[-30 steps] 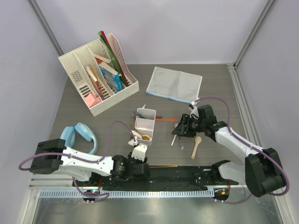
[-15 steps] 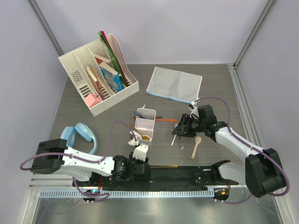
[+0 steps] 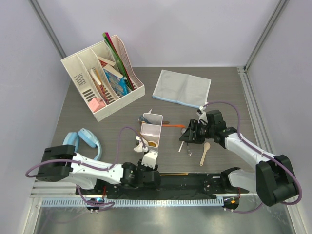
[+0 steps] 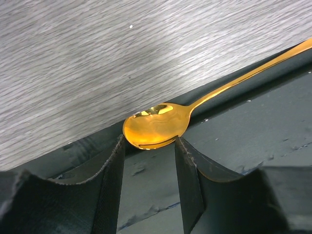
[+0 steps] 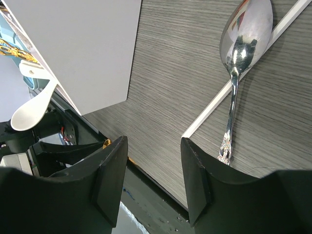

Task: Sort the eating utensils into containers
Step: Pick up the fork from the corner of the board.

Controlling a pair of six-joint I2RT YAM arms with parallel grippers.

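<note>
A gold spoon (image 4: 153, 127) lies along the edge of the black base plate (image 4: 253, 141); it also shows in the top view (image 3: 171, 173). My left gripper (image 4: 148, 146) is open, and the spoon's bowl sits just beyond its fingertips. The white divided container (image 3: 151, 127) stands mid-table with a white ceramic spoon (image 3: 141, 143) at its near end. My right gripper (image 5: 155, 161) is open and empty above the table, right of the container (image 5: 83, 48). A silver spoon (image 5: 242, 36) lies across a white stick (image 5: 243, 83). A wooden spoon (image 3: 204, 152) lies nearby.
An orange-handled piece (image 3: 170, 125) lies right of the container. A white file rack (image 3: 102, 78) with books stands at the back left, a grey-blue cloth (image 3: 182, 88) at the back. Blue headphones (image 3: 83, 141) lie at the left.
My left gripper has shifted slightly right along the near edge, toward the gold spoon. The right arm has not moved.
</note>
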